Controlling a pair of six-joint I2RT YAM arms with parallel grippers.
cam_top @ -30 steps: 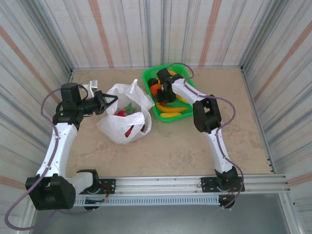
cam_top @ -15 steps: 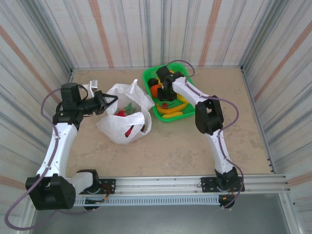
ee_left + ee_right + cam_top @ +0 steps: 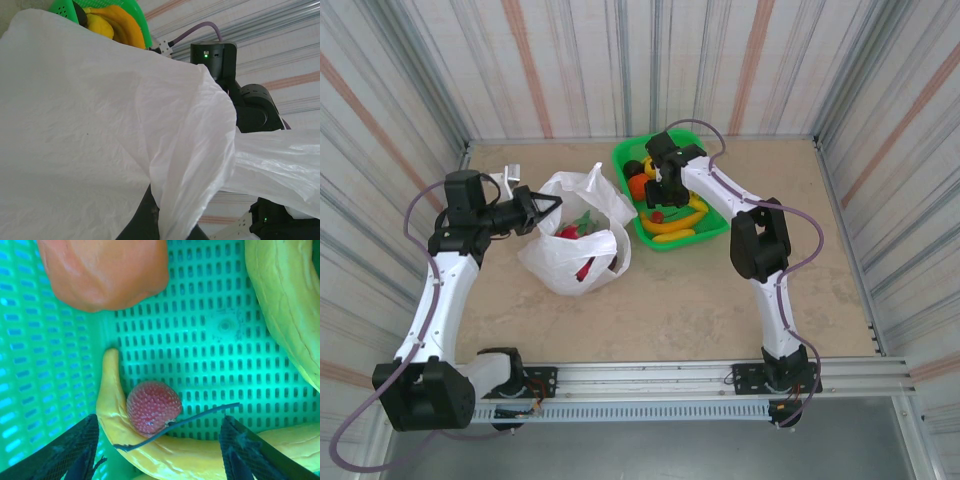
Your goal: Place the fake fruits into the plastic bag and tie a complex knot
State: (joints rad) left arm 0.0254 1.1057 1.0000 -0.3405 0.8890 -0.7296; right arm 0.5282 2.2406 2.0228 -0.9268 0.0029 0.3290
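Slippage is the main risk. The right gripper (image 3: 159, 419) hangs with jaws spread over the small red bumpy plastic berry (image 3: 152, 406). The berry rests on a curved yellow plastic banana (image 3: 107, 395) in the green mesh plastic basket (image 3: 718, 218) at the far edge of the beige worktop (image 3: 670, 310). Closing off-centre could pinch the thin dark stem (image 3: 200, 416) or the banana and squirt the glossy berry out. The left gripper (image 3: 542, 208) is clenched on the white translucent film bag (image 3: 548, 268), just left of the basket. If that film sags, the mouth may narrow and a dropped fruit could miss.
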